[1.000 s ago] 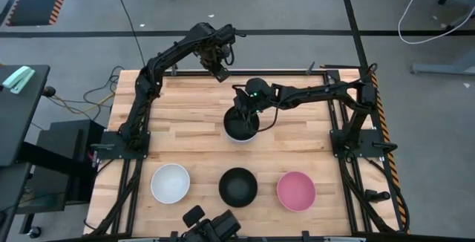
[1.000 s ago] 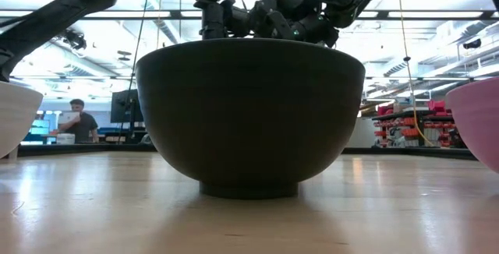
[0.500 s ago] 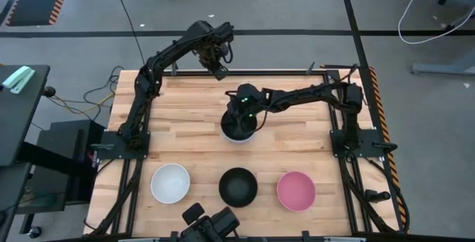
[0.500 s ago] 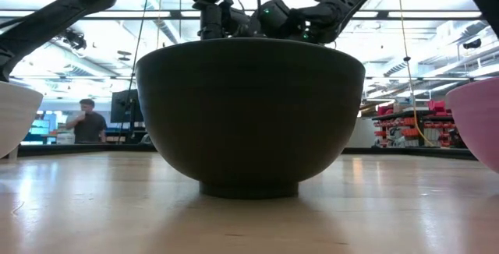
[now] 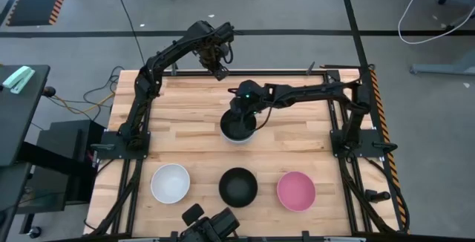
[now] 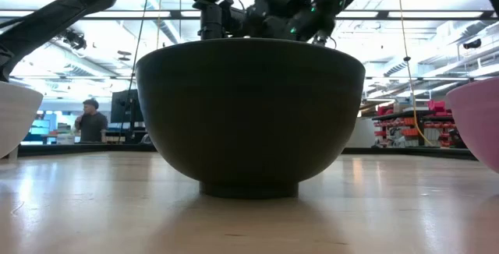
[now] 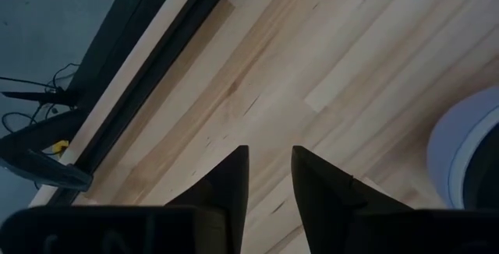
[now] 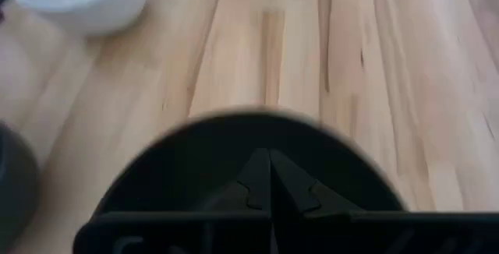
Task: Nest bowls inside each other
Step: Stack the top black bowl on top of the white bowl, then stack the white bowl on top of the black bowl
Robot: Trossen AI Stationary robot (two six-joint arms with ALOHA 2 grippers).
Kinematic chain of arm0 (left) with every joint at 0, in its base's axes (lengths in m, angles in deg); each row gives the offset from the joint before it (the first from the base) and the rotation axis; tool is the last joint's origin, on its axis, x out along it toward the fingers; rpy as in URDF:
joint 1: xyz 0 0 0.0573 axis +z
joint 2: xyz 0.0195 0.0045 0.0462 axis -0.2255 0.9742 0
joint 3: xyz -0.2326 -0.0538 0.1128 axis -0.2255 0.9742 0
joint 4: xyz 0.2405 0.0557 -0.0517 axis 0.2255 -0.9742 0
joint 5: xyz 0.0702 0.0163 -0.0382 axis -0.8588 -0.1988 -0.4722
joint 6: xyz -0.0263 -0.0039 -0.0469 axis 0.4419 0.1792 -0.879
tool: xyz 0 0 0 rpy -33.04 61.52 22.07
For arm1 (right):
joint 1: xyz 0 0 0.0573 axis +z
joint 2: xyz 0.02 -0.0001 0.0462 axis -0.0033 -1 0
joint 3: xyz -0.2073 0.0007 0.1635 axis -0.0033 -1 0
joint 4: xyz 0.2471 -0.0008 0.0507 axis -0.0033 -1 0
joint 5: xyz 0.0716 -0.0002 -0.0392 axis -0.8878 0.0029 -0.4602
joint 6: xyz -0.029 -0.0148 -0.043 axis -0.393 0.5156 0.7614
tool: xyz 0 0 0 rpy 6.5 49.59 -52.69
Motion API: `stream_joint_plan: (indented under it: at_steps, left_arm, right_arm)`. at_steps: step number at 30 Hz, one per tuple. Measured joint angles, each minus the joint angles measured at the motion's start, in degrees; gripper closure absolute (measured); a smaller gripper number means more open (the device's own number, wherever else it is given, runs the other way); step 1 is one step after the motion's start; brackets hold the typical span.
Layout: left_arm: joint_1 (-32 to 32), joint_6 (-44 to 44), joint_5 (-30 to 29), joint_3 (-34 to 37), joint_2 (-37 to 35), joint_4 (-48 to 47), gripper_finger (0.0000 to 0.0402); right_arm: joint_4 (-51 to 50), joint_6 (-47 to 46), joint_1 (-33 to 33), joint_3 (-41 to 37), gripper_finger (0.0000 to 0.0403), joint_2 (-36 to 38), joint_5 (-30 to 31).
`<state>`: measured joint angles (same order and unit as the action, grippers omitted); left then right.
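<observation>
A stack stands mid-table: a black bowl [image 5: 238, 125] nested in a white bowl [image 5: 239, 138], whose wall shows in the left wrist view [image 7: 468, 153]. My right gripper [image 5: 242, 114] is over the black bowl's hollow [image 8: 195, 168], its fingers shut [image 8: 269, 160] and pointing down. A white bowl [image 5: 170, 182], a second black bowl [image 5: 238, 187] and a pink bowl [image 5: 296, 191] rest on their bases in a row by the near edge. My left gripper [image 5: 220, 71] hangs open [image 7: 270, 164] above the far edge. My right gripper's shut fingers [image 8: 257, 172] point down from above into the hollow of the stack's black bowl. Whether they touch it, I cannot tell.
The near black bowl [image 6: 249, 114] fills the low view and hides the stack, with the white bowl [image 6: 15, 118] and pink bowl [image 6: 479, 121] at the sides. The table frame's rail [image 7: 148, 67] runs along the far edge. A person stands far off in the room [image 6: 90, 121].
My right gripper has drifted a little toward the table's left over the stack and has sunk slightly, as the low view shows. The left arm has kept still.
</observation>
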<state>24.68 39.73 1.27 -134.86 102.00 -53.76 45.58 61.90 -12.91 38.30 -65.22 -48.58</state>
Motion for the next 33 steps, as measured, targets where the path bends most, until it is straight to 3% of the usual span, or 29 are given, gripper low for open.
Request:
stream_joint_plan:
  at_steps: [7,15,27,33]
  left_arm:
    - [-1.38,-1.31,-0.04,0.00,0.00,0.00,0.0294]
    - [-8.15,0.32,0.00,0.00,0.00,0.00,0.0294]
    - [-16.73,2.70,-0.62,-0.01,-2.83,-0.01,0.0294]
    - [-18.28,0.05,-3.02,-0.02,-5.17,-0.02,0.0294]
  right_arm:
    - [-15.17,-3.35,2.47,-0.01,0.0394,6.33,6.67]
    - [-28.96,-9.56,7.50,-0.02,0.0392,12.46,16.18]
    - [-29.29,-20.69,14.36,-14.06,0.0391,30.54,26.28]
    - [-27.89,-26.31,15.16,-22.32,0.0387,38.63,27.52]
